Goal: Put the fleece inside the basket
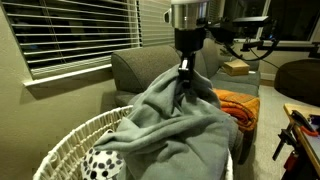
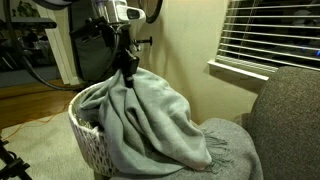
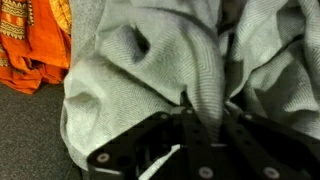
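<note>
The pincer (image 1: 184, 70) is clamped on a bunched peak of the fleece (image 1: 185, 125) above the basket (image 1: 72, 140); the fleece drapes over the basket's rim

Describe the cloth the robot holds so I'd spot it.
Before the grey sofa stands a round white wicker basket. Draped over its rim, pinched by the black gripper, hangs a large wrinkled fleece. It is plain light grey, unlike the orange blanket and spotted white cloth nearby.

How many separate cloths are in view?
3: fleece, held by the gripper, draped over the basket; spotted cloth inside it; orange blanket on the sofa. Others may hide underneath.
</note>
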